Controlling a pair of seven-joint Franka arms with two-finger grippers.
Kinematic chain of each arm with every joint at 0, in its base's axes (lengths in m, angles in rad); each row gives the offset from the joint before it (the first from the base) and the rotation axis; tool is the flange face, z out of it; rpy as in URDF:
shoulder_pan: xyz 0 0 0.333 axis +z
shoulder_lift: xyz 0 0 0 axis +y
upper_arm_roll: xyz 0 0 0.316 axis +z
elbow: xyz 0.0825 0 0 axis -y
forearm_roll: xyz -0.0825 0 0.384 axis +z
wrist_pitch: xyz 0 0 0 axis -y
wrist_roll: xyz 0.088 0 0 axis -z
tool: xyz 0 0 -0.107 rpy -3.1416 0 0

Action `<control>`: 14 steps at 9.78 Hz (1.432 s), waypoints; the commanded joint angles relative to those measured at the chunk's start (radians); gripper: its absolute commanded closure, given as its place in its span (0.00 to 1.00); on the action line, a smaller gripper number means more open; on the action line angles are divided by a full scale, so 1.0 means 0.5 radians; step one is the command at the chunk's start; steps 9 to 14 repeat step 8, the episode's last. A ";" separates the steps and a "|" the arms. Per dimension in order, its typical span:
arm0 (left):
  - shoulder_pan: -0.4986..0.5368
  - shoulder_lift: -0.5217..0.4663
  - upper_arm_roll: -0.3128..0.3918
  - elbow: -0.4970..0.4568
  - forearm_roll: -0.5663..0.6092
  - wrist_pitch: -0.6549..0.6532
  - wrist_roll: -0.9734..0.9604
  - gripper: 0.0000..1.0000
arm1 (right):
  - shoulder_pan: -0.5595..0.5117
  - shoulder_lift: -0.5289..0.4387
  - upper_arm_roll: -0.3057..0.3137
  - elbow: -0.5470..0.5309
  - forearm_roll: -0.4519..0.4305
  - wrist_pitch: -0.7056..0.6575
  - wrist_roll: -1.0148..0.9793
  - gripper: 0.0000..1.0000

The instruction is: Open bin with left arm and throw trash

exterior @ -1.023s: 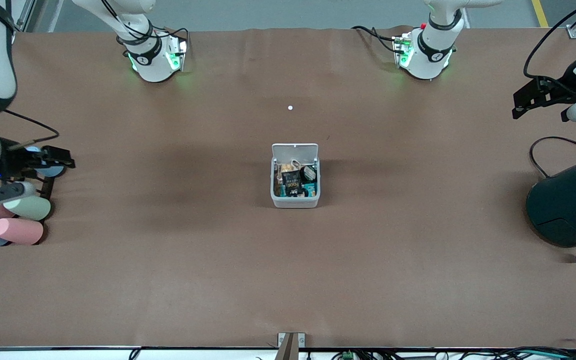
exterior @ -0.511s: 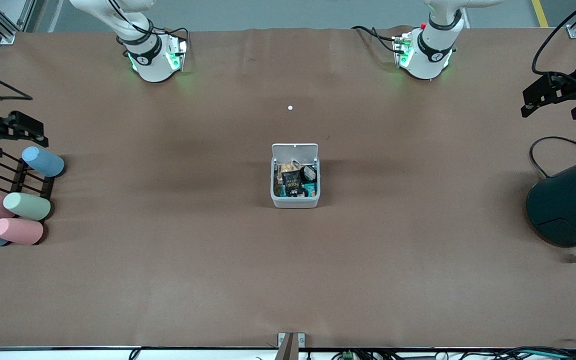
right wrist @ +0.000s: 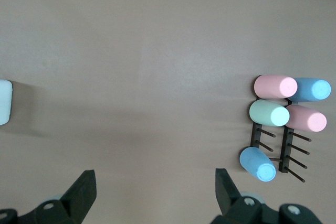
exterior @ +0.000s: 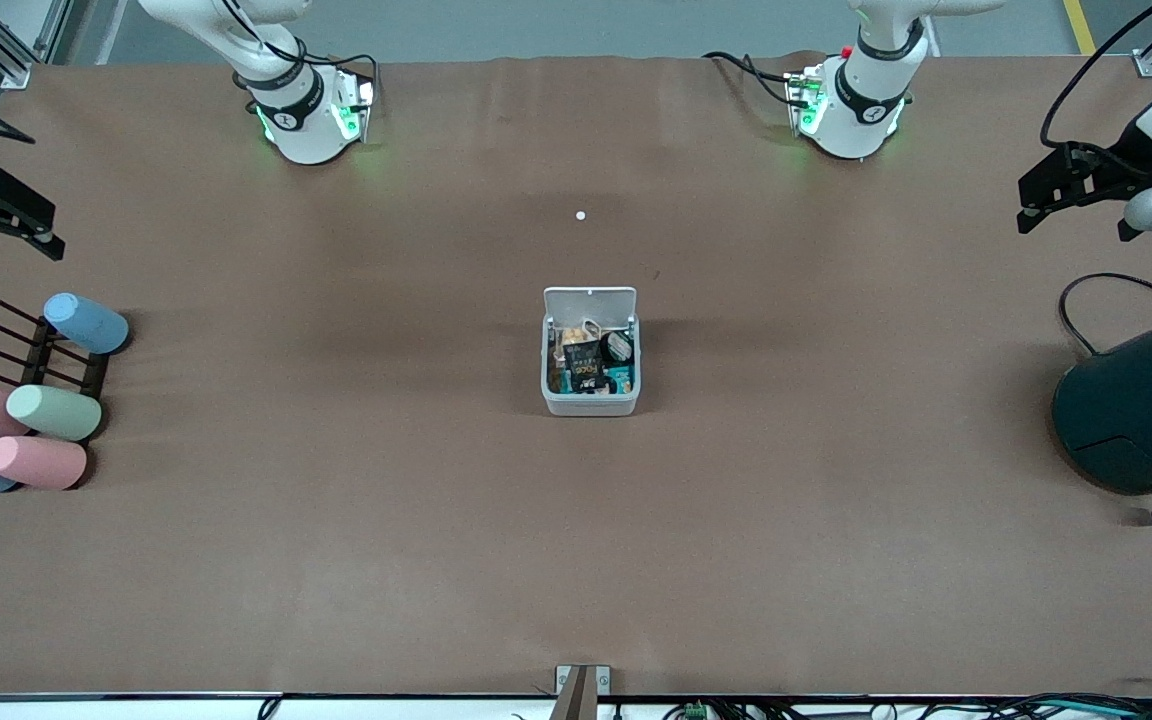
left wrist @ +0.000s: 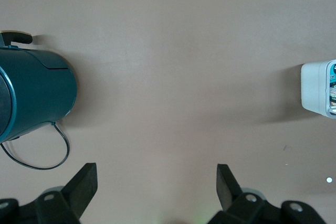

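Grey box (exterior: pixel 591 402) — open-topped, black gold-printed packet (exterior: pixel 582 360) inside, print unreadable

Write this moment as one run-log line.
bin: lid shut | trash: inside small grey box | left hand: open, over table near teal bin | right hand: open, over table near pastel cylinders

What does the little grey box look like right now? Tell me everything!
It is a small, square, light-grey box with rounded corners, looks like plastic. It sits upright mid-table, alone, nothing gripping it. It has no lid. Inside lie a black packet, a beige loop and a round dark disc.
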State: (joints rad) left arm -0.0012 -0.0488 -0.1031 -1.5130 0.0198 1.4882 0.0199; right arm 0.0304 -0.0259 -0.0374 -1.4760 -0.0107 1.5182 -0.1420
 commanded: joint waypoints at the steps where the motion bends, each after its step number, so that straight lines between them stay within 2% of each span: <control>1: 0.018 -0.001 0.004 0.038 -0.054 -0.025 0.031 0.00 | 0.028 -0.095 -0.023 -0.122 -0.040 0.026 0.048 0.00; 3: 0.082 0.006 0.007 0.038 -0.122 -0.016 0.031 0.00 | 0.028 -0.095 -0.023 -0.119 -0.098 0.022 0.054 0.00; 5: 0.076 0.006 0.007 0.035 -0.107 -0.019 0.052 0.00 | 0.034 -0.092 -0.023 -0.116 -0.105 0.026 0.224 0.00; 8: 0.067 0.009 -0.005 0.035 -0.013 -0.019 0.150 0.00 | 0.019 -0.089 -0.020 -0.113 -0.098 0.026 0.223 0.00; 14: 0.067 0.009 -0.005 0.035 -0.013 -0.019 0.150 0.00 | 0.019 -0.089 -0.020 -0.113 -0.098 0.026 0.223 0.00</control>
